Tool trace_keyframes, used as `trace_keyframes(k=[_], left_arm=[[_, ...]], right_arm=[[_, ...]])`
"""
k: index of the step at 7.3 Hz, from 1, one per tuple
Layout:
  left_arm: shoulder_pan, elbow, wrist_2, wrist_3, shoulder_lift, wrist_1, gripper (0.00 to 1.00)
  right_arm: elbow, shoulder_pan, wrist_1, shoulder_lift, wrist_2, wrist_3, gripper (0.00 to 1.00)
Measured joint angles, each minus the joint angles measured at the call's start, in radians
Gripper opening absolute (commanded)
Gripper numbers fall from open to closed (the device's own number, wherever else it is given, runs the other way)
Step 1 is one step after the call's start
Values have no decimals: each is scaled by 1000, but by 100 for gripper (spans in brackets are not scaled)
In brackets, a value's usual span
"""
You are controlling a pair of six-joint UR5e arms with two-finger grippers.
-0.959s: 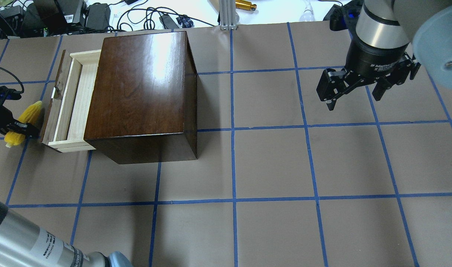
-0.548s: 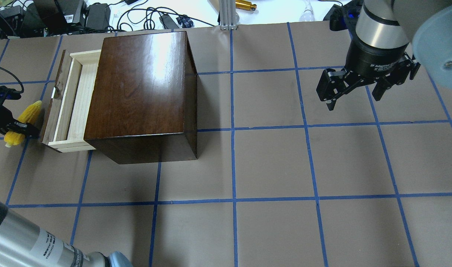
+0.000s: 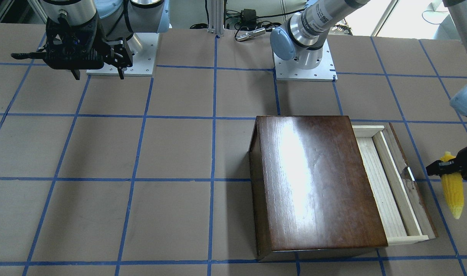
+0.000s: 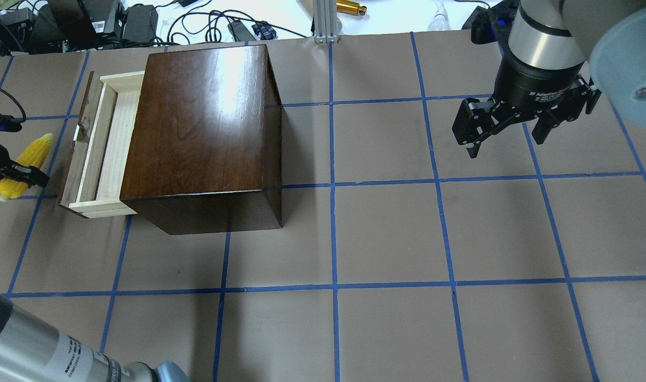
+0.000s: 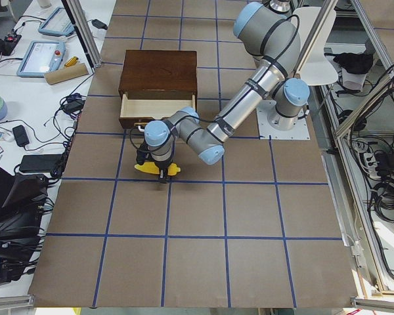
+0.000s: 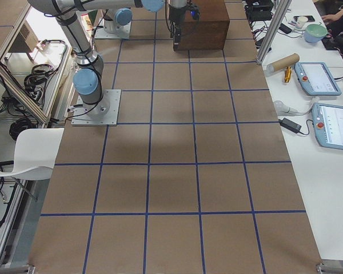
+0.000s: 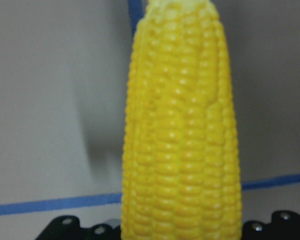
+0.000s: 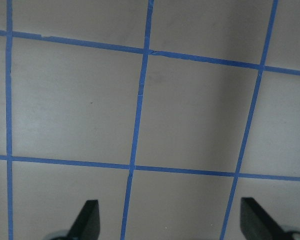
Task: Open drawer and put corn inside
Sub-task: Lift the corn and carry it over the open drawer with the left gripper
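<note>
The glossy dark-brown box (image 4: 201,127) stands at the back left of the table. Its drawer (image 4: 116,143) is pulled out to the left, showing a bare pale wood floor, with the dark front panel (image 4: 76,154) at its end. My left gripper (image 4: 12,172) is shut on the yellow corn (image 4: 26,162) and holds it just left of the drawer front, above the table. The corn fills the left wrist view (image 7: 182,135) and hangs beside the drawer in the front-facing view (image 3: 452,188). My right gripper (image 4: 506,132) is open and empty, far to the right.
Cables and electronics (image 4: 116,21) lie beyond the table's far edge, with an aluminium post (image 4: 325,21) at its middle. Blue tape lines grid the brown table. The right wrist view shows only table below the open fingertips (image 8: 90,220).
My left gripper has carried the corn a little left and away from the drawer front. The drawer, box and right arm have not moved.
</note>
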Motion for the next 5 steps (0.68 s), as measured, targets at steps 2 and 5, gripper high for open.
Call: trace_keyframes(k=[2,5], left_arm=[[-67,103,-8,-47,66,-202,0],[-193,160,-50,-215,138,-343,0]], right_arm=[[0,0,0,1,0,0,100],[0,0,0,1,0,0,100]])
